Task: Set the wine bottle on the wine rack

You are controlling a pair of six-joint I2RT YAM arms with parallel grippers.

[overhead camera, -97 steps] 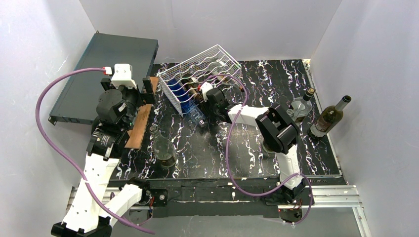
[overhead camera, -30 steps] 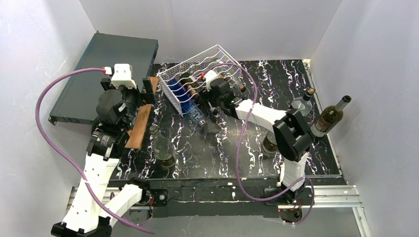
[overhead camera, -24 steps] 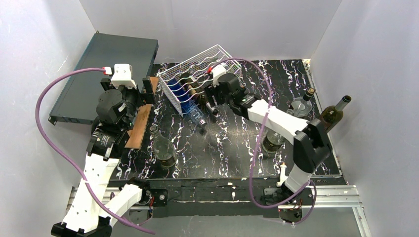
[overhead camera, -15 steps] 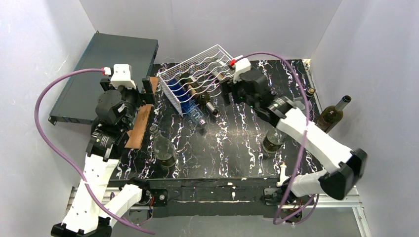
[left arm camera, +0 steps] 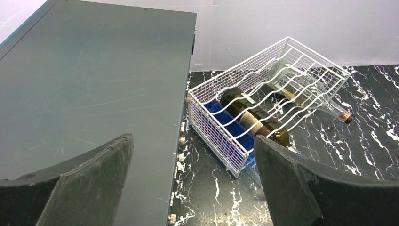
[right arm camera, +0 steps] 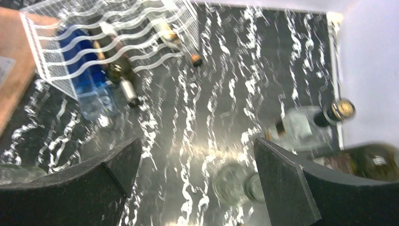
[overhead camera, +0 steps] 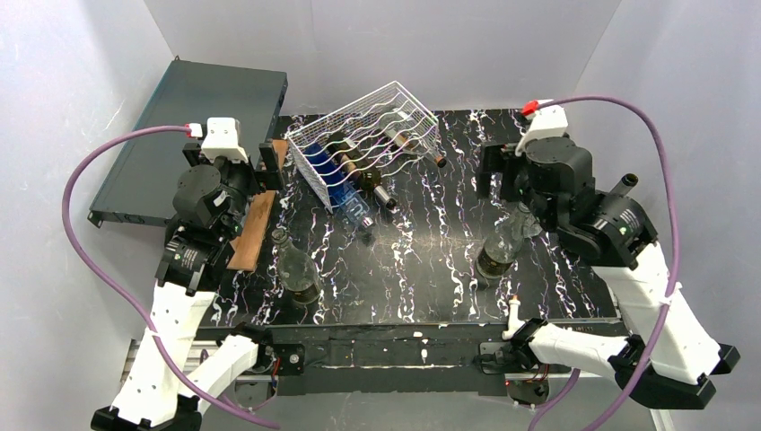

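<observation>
Wine rack [overhead camera: 363, 144] at table [overhead camera: 431, 269] rear holds lying bottles [left arm camera: 249, 113]. Right fingers [right arm camera: 291, 188] spread, empty, near standing wine bottle [overhead camera: 496, 254]. Left fingers [left arm camera: 94, 179] spread, idle. Step seems pickup approach; next: lower, pinch bottle neck

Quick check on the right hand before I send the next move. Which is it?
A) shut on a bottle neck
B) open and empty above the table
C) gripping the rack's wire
B: in the right wrist view the right hand has its fingers spread wide, with the marbled table and a standing clear bottle showing below between them.
</observation>
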